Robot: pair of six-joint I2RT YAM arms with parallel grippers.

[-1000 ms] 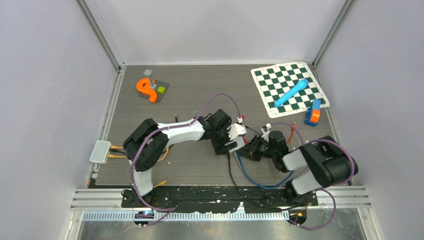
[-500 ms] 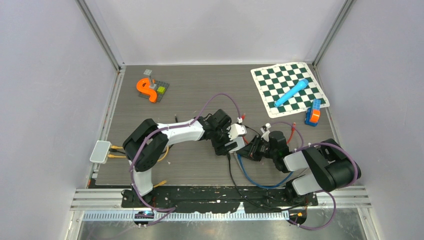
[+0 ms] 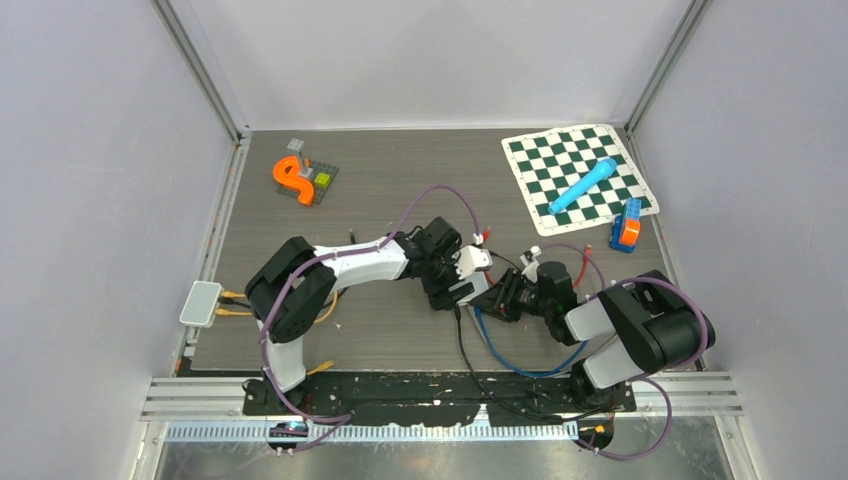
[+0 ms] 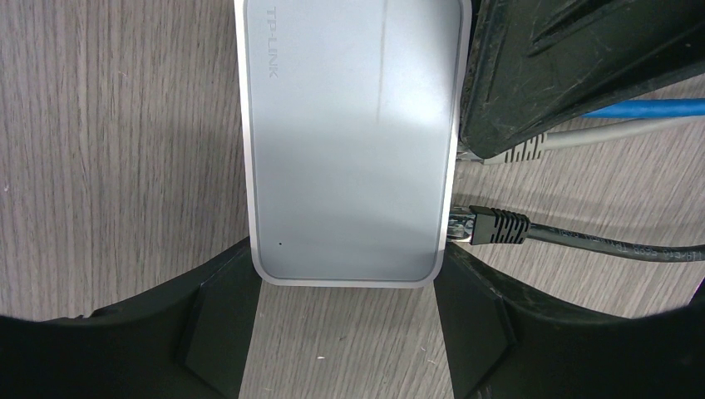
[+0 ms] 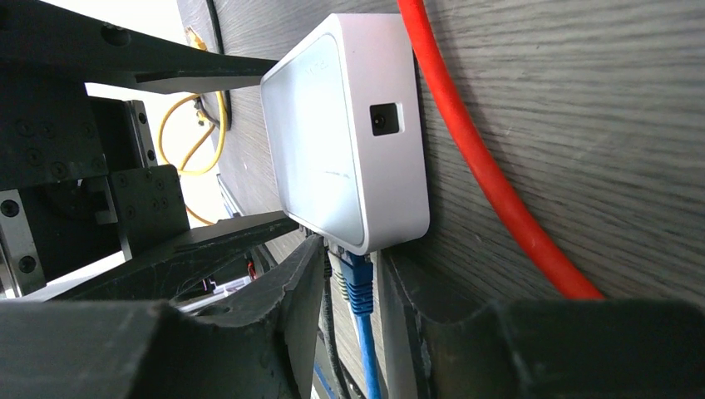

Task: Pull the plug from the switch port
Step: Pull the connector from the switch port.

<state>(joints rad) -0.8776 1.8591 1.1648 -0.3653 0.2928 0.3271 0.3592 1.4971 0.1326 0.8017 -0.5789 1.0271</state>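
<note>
The white switch point(image 3: 473, 266) point(image 4: 349, 141) point(image 5: 349, 141) lies mid-table. My left gripper point(image 3: 462, 275) point(image 4: 347, 332) is shut on its near end, with both fingers against its corners. Blue plug point(image 5: 357, 278) sits in a port on the switch's cable side, beside a grey plug point(image 4: 520, 150) and a black plug point(image 4: 490, 226). My right gripper point(image 3: 497, 297) point(image 5: 353, 283) is open, its jaws standing on either side of the blue and grey plugs with small gaps.
A red cable point(image 5: 482, 183) runs past the switch, and blue and black cables point(image 3: 500, 350) loop toward the near edge. A chessboard mat point(image 3: 578, 175) holds a blue cylinder point(image 3: 583, 184) at the back right. An orange piece point(image 3: 290, 178) is back left and a white box point(image 3: 201, 302) is at the left edge.
My right gripper's jaws have parted a little around the plugs. The right arm's elbow swung out and back. The left arm and the switch have not moved.
</note>
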